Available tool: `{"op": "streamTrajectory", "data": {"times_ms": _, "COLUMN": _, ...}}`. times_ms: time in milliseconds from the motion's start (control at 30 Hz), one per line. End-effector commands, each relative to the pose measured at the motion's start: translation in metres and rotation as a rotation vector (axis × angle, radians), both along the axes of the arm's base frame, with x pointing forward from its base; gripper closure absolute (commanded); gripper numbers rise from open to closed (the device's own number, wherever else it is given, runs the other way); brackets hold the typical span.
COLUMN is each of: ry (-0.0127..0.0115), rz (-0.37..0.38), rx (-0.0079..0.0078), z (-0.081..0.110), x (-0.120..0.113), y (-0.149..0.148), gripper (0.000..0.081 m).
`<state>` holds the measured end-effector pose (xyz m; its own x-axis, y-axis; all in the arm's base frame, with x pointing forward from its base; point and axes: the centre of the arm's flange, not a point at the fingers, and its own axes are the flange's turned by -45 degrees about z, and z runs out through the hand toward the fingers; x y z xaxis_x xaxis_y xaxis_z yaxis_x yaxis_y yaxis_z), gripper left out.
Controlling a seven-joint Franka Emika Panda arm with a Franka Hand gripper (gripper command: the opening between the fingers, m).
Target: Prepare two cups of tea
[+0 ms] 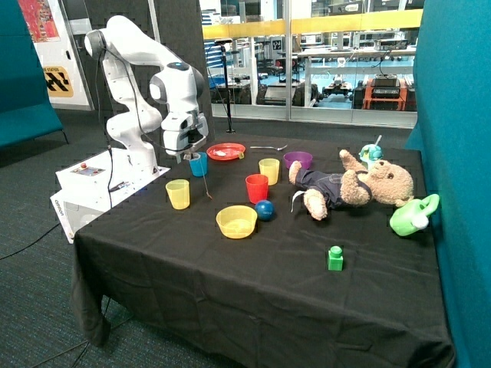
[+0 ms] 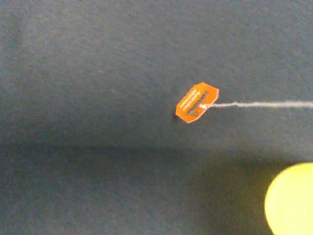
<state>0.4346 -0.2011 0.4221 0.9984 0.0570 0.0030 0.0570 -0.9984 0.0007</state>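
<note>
My gripper [image 1: 189, 156] hangs just above the rim of the blue tumbler [image 1: 199, 164] at the back of the black table. A thin string [image 1: 205, 182] runs from there down towards the cloth in front of the cup. In the wrist view its orange tag [image 2: 197, 102] lies over the cloth, and the white string [image 2: 264, 104] leads off the edge. The tea bag on that string is hidden. A yellow tumbler [image 1: 177, 193] stands in front of the blue one. A white tea bag [image 1: 221, 153] lies on the red plate [image 1: 230, 147].
A second yellow tumbler [image 1: 269, 170], a red tumbler [image 1: 256, 188], a yellow bowl [image 1: 236, 221], a blue ball [image 1: 264, 209] and a purple bowl [image 1: 298, 159] stand mid-table. A teddy bear [image 1: 353, 184], a green watering can [image 1: 414, 215] and a green block [image 1: 335, 257] are further off. A yellow rounded thing [image 2: 292, 200] shows at the wrist view's edge.
</note>
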Motion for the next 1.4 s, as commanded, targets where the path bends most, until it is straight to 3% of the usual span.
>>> {"op": "streamTrajectory", "data": {"times_ms": 0, "ry": 0.003, "rz": -0.048, "rx": 0.0006, "z": -0.005, "x": -0.016, "y": -0.03, "gripper": 0.0808}}
{"op": "streamTrajectory", "data": {"times_ms": 367, "ry": 0.003, "rz": -0.087, "rx": 0.0006, "z": -0.028, "x": -0.026, "y": -0.049, "gripper": 0.0808}}
{"op": "streamTrajectory", "data": {"times_ms": 733, "ry": 0.003, "rz": -0.143, "rx": 0.0007, "z": -0.06, "x": -0.016, "y": -0.069, "gripper": 0.0808}}
{"op": "streamTrajectory", "data": {"times_ms": 1367, "ry": 0.003, "rz": -0.102, "rx": 0.0006, "z": -0.068, "x": -0.005, "y": -0.058, "gripper": 0.0808}}
